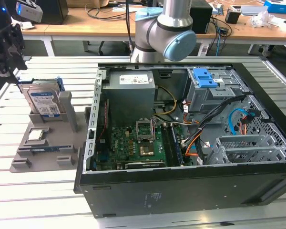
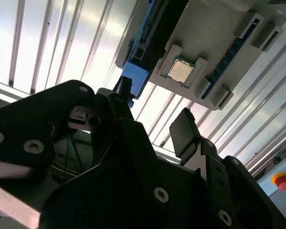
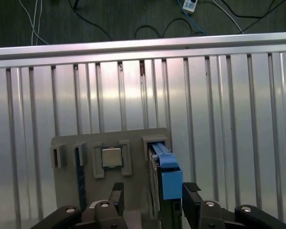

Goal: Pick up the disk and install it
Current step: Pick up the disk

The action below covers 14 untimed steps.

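A: Where's the disk [image 1: 43, 101]?
B: On edge in the grey holder [image 1: 70, 117] — the chip [image 1: 35, 134] lies flat in the holder too.
A: And the gripper [image 3: 153, 195]?
B: Over the holder, fingers [image 3: 190, 191] spread wide, still higher than the disk — gripping nothing.

I work over a slatted aluminium table [image 1: 38, 200], its ribs throwing bright glare. Beyond it are long wooden desks [image 1: 86, 28] on white legs, with loose cables [image 1: 105, 12] on top. In the first wrist view, past the table edge, there is dark floor [image 3: 109, 19] with trailing wires [image 3: 34, 19].
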Tool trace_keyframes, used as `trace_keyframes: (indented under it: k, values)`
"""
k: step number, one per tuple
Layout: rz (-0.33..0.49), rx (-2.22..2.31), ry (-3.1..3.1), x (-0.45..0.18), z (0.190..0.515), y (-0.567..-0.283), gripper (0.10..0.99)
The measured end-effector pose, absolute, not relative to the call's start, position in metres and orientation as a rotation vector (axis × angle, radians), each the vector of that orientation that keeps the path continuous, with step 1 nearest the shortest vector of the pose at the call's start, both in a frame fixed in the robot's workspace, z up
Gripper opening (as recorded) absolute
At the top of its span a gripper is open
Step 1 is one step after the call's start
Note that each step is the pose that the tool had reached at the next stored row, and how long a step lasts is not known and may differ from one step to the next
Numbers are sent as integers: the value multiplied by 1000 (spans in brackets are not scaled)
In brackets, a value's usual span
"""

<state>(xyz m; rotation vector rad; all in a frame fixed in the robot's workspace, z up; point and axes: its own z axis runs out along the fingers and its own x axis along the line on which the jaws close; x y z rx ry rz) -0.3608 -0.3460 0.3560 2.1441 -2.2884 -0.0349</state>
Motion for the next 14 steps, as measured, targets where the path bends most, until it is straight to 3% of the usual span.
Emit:
trace_keyframes:
  k: [5,14]
  values:
    - [-33,2149,-2282,-361,345,-331,600]
    - [-30,2181,-2249,-360,328,-329,600]
